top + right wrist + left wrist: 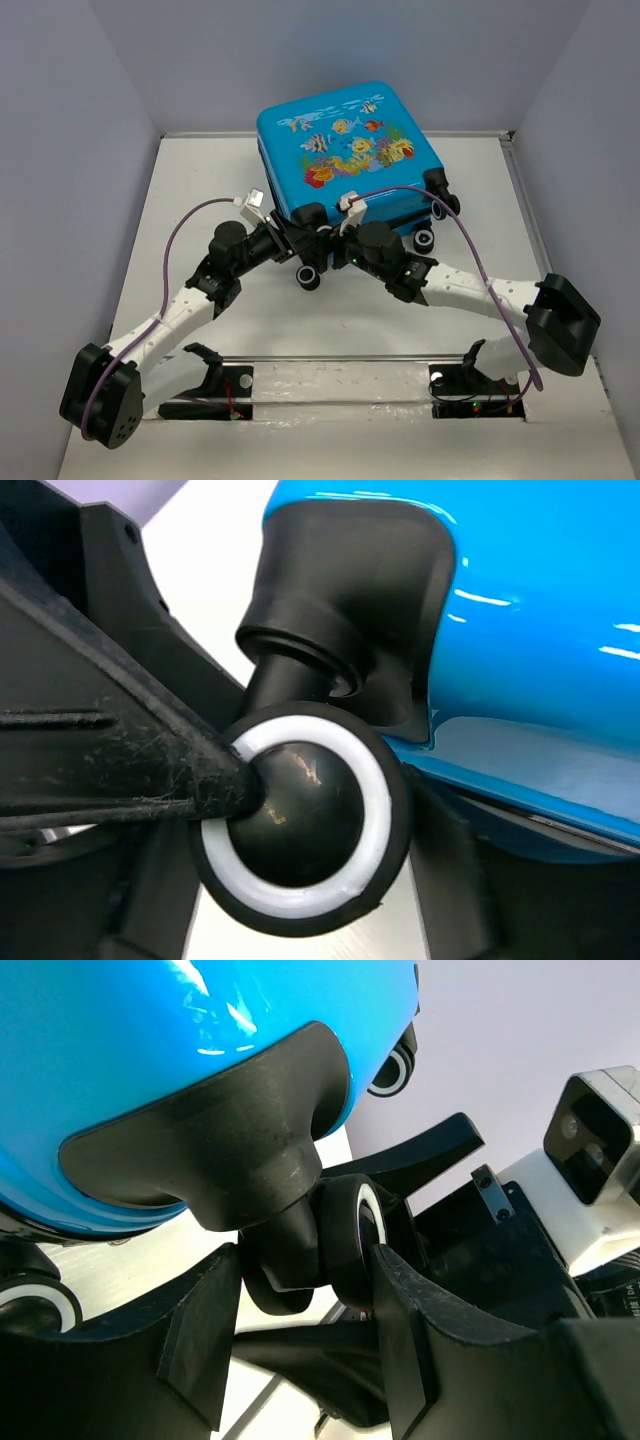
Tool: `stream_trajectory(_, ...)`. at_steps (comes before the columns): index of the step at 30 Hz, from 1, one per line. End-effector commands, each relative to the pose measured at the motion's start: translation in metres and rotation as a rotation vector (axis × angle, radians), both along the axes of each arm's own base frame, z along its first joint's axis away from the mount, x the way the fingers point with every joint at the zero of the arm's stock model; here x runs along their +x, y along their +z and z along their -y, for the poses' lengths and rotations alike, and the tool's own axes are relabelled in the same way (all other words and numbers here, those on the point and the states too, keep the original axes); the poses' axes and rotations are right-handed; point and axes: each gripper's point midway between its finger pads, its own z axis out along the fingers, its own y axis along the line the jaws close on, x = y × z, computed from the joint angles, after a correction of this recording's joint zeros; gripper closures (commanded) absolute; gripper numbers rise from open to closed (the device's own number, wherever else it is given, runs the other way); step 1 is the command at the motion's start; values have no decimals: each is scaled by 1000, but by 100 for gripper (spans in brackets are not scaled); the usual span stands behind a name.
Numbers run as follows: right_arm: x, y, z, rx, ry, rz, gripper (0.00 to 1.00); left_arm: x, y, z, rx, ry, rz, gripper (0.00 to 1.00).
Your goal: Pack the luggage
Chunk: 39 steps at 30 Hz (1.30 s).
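Observation:
The luggage point(345, 150), a bright-blue suitcase with fish print, lies shut and flat at the back middle of the table. Both arms reach its near edge. My left gripper point(300, 1280) is shut on a corner wheel point(345, 1240): one finger presses the wheel's face and the other presses the opposite face. My right gripper point(305, 870) stands open around that same wheel point(300, 810), its fingers close beside the rim. A dusty black finger point(120, 760) of the left gripper points at the hub. In the top view the grippers point(300, 238) point(340, 240) meet and hide the held wheel.
Another wheel point(308, 277) sticks out below the grippers, and two more point(425, 240) sit at the suitcase's right corner. Grey walls close in the white table point(200, 200) on three sides. A mounting rail point(340, 385) runs along the near edge. Purple cables loop over both arms.

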Motion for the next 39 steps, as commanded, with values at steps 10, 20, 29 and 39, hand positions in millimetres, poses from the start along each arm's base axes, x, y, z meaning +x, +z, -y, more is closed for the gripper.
stream_trajectory(10,32,54,5,99,-135,202,93,-14,54,-12,4,-2,276,72)
stream_trajectory(20,30,61,7,59,-117,208,93,2,-24,-95,278,414,188,59)
stream_trajectory(29,28,64,1,66,-87,204,93,11,-44,-44,358,285,297,62)
stream_trajectory(39,24,62,-3,70,-58,196,93,42,-54,-21,421,300,319,52)
